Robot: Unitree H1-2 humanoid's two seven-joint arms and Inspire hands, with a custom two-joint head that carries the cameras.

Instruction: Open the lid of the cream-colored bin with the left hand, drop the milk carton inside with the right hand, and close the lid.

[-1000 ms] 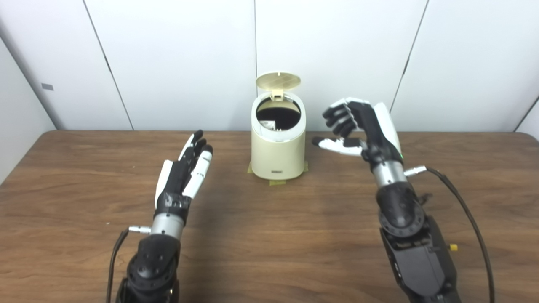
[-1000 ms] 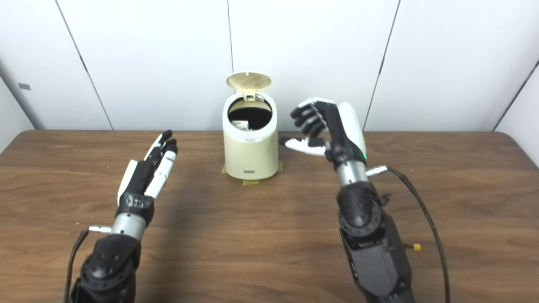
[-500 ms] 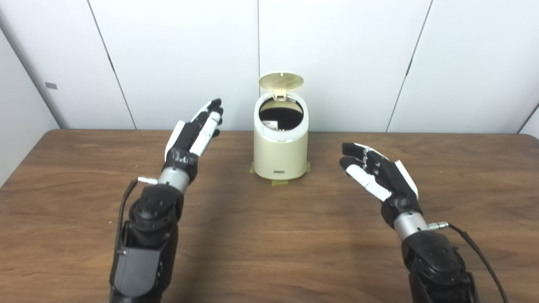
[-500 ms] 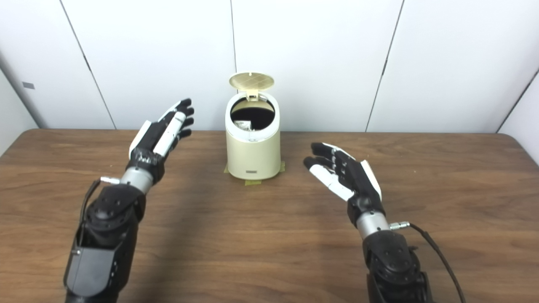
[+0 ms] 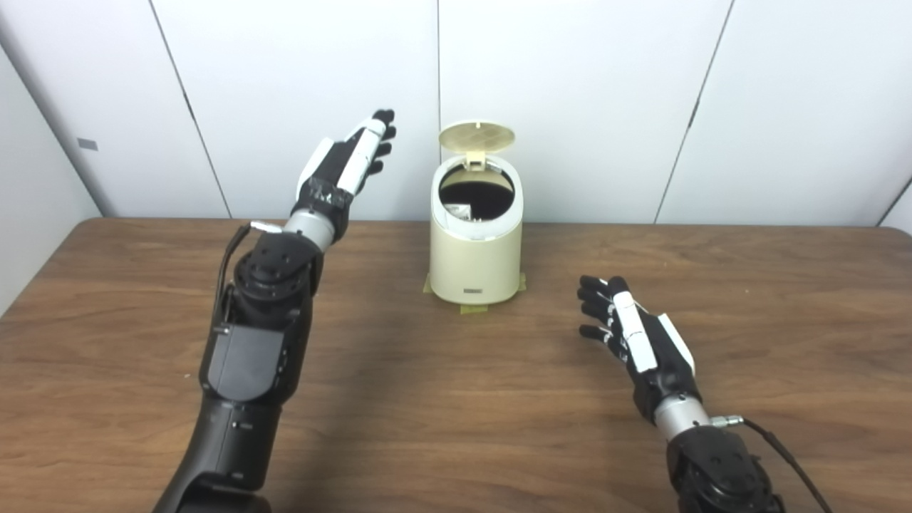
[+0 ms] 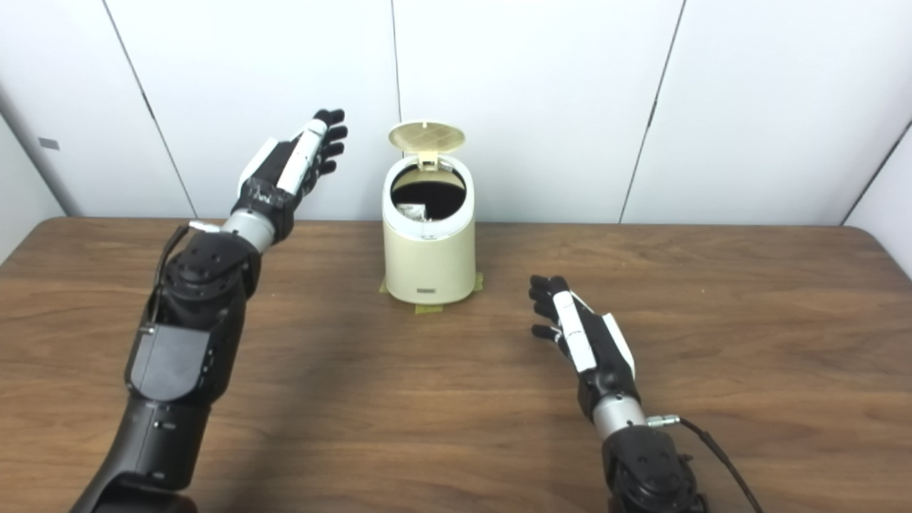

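The cream-colored bin (image 5: 475, 253) stands at the back middle of the table, its round lid (image 5: 477, 134) tipped up and open. A piece of the milk carton (image 5: 457, 211) shows inside the dark opening at its left. My left hand (image 5: 349, 160) is open and empty, raised high to the left of the bin at about lid height, fingers stretched out. My right hand (image 5: 634, 335) is open and empty, low over the table to the right of and nearer than the bin.
The bin sits on patches of yellow-green tape (image 5: 473, 308) on the brown wooden table (image 5: 427, 399). A white panelled wall (image 5: 570, 100) runs close behind the bin. A cable (image 5: 784, 449) trails from my right wrist.
My left hand has risen and moved forward toward the lid. My right hand has dropped and pulled back from beside the bin to low over the table. The lid stays open.
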